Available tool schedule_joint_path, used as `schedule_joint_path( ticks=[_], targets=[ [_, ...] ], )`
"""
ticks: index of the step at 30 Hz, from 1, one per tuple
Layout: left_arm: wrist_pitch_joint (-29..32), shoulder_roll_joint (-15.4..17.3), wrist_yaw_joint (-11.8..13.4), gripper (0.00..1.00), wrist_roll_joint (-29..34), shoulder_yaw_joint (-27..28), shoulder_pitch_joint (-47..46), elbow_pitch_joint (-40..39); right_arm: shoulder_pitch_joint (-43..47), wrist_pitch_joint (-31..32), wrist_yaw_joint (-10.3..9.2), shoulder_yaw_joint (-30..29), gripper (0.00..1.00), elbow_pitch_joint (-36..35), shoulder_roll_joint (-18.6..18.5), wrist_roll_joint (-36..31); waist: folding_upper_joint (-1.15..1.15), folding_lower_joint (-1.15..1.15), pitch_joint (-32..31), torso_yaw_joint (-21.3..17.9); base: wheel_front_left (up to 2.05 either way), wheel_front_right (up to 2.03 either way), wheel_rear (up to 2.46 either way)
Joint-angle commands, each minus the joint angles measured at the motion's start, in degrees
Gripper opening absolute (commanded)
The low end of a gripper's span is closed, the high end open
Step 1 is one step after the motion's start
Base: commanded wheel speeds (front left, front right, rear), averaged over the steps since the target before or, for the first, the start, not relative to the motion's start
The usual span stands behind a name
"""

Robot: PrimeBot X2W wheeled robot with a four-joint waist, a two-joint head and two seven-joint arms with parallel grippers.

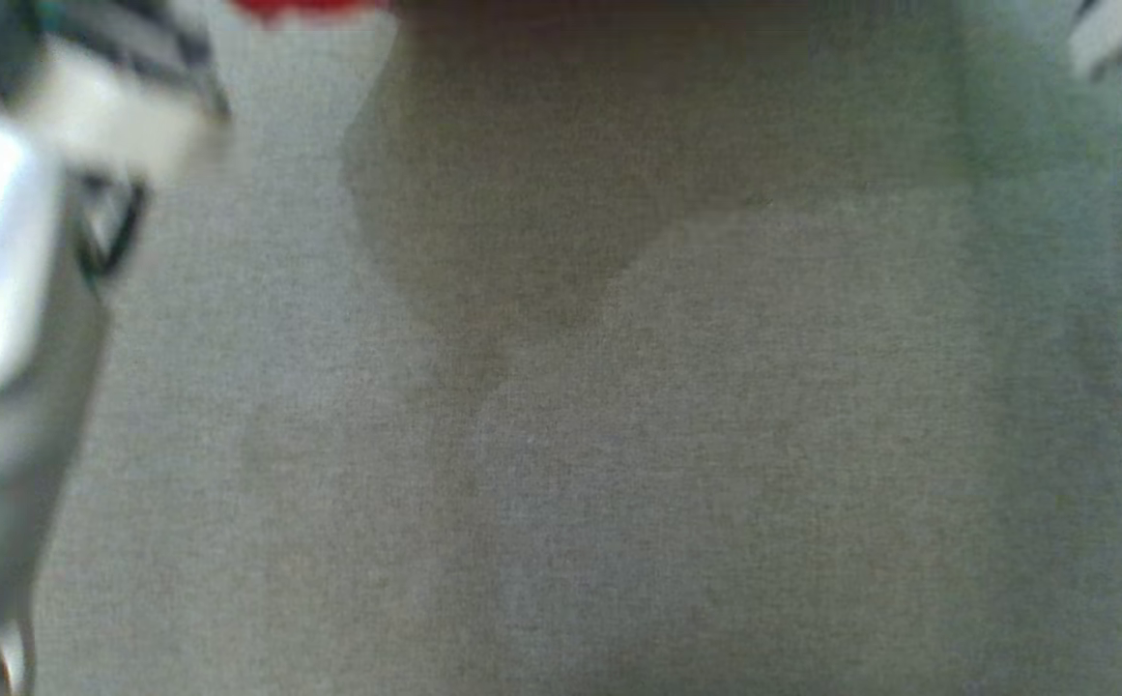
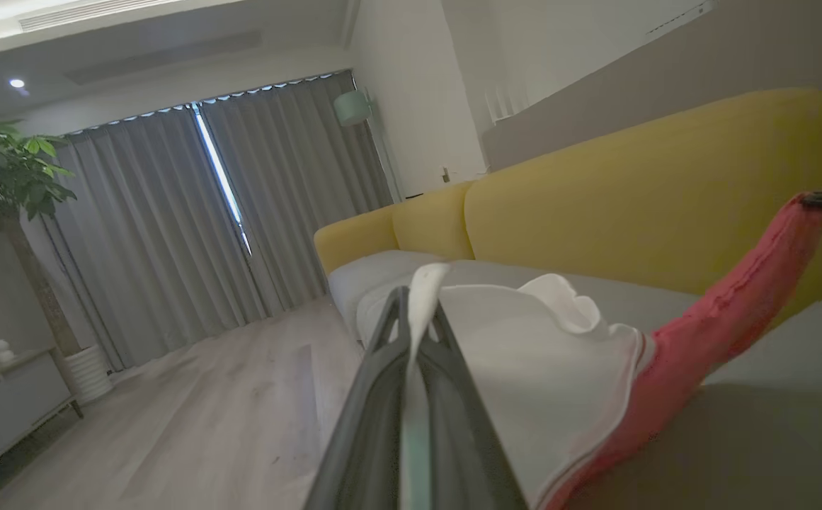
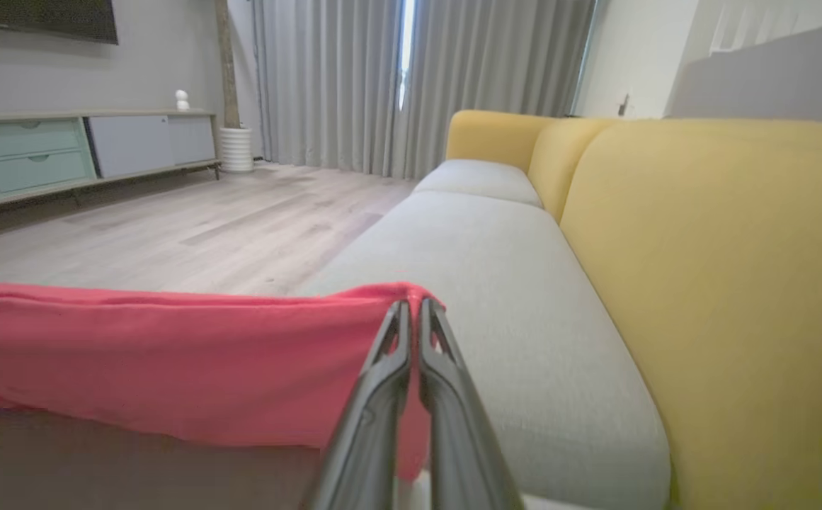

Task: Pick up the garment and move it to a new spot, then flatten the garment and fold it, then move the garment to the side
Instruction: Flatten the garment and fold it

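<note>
Here both tools are pressed together on cloth: the left gripper point(image 2: 419, 304), rising from the bottom centre of the left wrist view, pinches a white edge of the garment point(image 2: 545, 354), and the right gripper point(image 3: 411, 308), at the bottom centre of its own view, pinches a red edge. The garment hangs between them above the grey sofa seat point(image 3: 495, 269), white at centre frame of the left wrist view and running red to the right edge, where the other gripper's tip shows. In the blurred head view a red sliver sits at the top edge. This looks like the carry-and-lay stage. To do it well, the two pinches should travel level and apart enough that the span stays taut, then come down together so the hanging hem meets the seat first and the rest lays out without bunching against the yellow backrest point(image 2: 630, 212)
</note>
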Motion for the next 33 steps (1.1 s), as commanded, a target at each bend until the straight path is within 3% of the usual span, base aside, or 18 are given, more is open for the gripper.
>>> schedule_joint_path(
  ticks=[1, 9, 14, 20, 27, 33],
  targets=[
    [-0.21, 3.66, -0.13, 0.00, -0.68, 2.61, 4.06, -4.23, 3.51, -0.92, 0.21, 0.18, 0.00, -1.98, -0.88, 1.14, 0.00, 0.01, -2.68, -0.24, 0.00, 0.00, 0.00],
    [-0.21, 5.99, 0.02, 0.00, -0.29, 1.88, 31.96, -13.61, 24.41, -1.42, 0.21, 0.46, 0.00, -8.37, -2.98, 5.01, 0.00, 0.01, -10.95, -1.57, 0.00, 0.00, 0.00],
    [-0.21, 6.71, 1.82, 0.00, 2.50, 0.37, 43.17, -15.68, 37.08, -0.22, 0.21, -0.51, 0.00, -13.45, -3.24, 5.50, 0.00, 0.01, -14.64, -2.50, 0.00, 0.00, 0.00],
    [-0.21, 7.23, 3.86, 0.00, 3.38, -1.13, 54.04, -17.06, 51.20, 2.83, 0.21, -5.67, 0.00, -21.98, -2.52, 4.66, 0.00, 0.01, -17.61, -3.54, 0.00, 0.00, 0.00],
    [0.31, 8.07, 5.48, 0.00, 2.07, -2.07, 62.26, -19.97, 65.29, 8.84, 0.21, -12.95, 0.00, -35.03, -0.05, 2.37, 0.00, 0.01, -19.19, -4.13, 0.00, 0.00, 0.00],
    [0.98, 8.53, 5.03, 0.00, 3.41, -2.40, 58.38, -20.54, 66.55, 12.77, 0.21, -16.31, 0.00, -40.41, 2.31, -0.12, 0.00, 0.01, -17.72, -3.62, 0.00, 0.00, 0.00]
  ],
)
